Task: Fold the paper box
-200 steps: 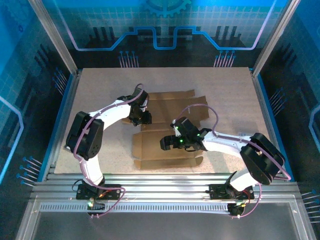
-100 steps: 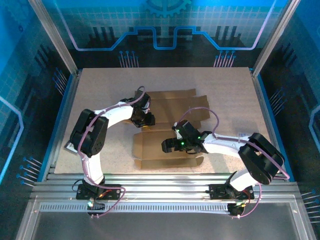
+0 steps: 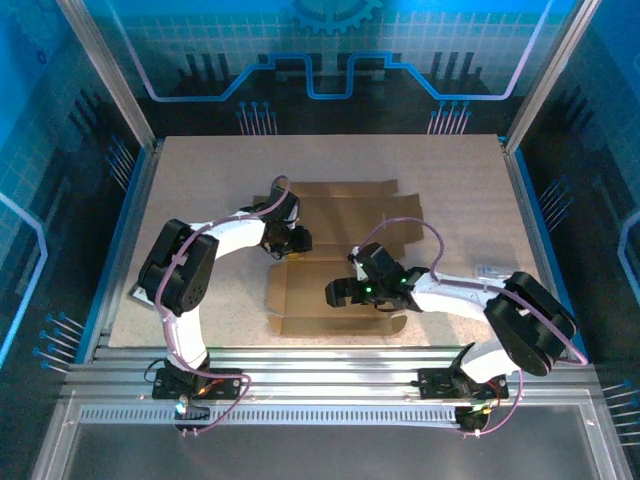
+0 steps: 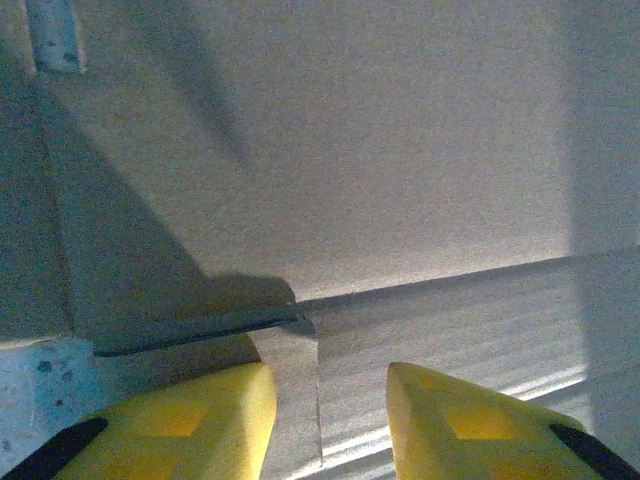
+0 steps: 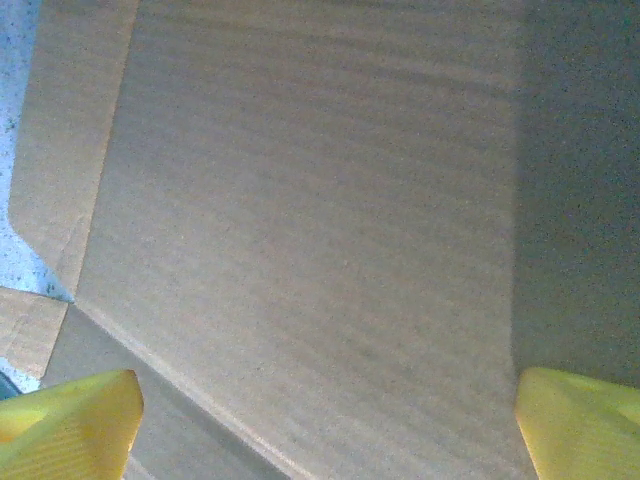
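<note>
Two white robot arms reach over a flat brown die-cut cardboard box, which lies spread open on the pale speckled desk, its flaps and notched edges showing at the far and near sides. Parts of its middle panels are hidden under both arms in the overhead view.

The left gripper sits at the sheet's left edge, about halfway along it. From its wrist camera, the yellow fingertips stand apart around a gap, with corrugated cardboard and a short cut edge behind them. Whether the tips touch the sheet cannot be told. Beyond a dark crease the surface turns grainy and shadowed, and it is hard to say if that is cardboard or desk.

The right gripper hangs over the near half of the sheet, towards its right. In its wrist view the yellow fingertips are spread wide at the bottom corners, holding nothing, over a broad ribbed panel. A sliver of desk shows at that panel's left edge, beside an angled flap cut off by the frame.
</note>
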Motion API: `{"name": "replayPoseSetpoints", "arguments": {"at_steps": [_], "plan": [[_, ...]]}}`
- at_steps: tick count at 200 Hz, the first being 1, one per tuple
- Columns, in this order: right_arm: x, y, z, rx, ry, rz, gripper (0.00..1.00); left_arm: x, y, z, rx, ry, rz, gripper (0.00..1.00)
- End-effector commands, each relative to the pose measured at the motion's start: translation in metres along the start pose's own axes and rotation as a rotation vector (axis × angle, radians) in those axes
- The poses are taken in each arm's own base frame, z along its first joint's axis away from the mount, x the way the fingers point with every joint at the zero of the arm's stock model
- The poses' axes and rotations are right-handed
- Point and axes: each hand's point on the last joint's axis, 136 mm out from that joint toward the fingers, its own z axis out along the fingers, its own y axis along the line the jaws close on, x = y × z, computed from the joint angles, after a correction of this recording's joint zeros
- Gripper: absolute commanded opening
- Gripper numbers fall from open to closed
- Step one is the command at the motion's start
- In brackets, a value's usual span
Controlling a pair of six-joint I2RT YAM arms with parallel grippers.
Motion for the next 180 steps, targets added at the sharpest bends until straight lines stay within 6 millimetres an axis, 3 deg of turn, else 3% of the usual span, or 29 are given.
{"name": "replayPoseSetpoints", "arguments": {"at_steps": [1, 38, 92, 125, 180], "plan": [[-0.009, 0.016, -0.011, -0.053, -0.033, -0.026, 0.97, 0.03, 0.019, 0.015, -0.053, 0.089, -0.038, 0.38], [-0.03, 0.027, -0.025, -0.07, -0.082, -0.08, 0.98, 0.009, 0.005, -0.014, -0.023, 0.044, -0.048, 0.42], [-0.077, 0.041, -0.044, -0.067, -0.148, -0.135, 1.0, -0.021, 0.014, -0.063, 0.004, 0.004, -0.09, 0.47], [-0.095, 0.046, -0.048, -0.065, -0.19, -0.1, 1.0, -0.031, 0.009, -0.073, 0.031, -0.001, -0.075, 0.49], [-0.119, 0.045, -0.035, -0.016, -0.187, -0.107, 0.99, -0.077, 0.013, -0.086, 0.043, -0.119, -0.076, 0.56]]}}
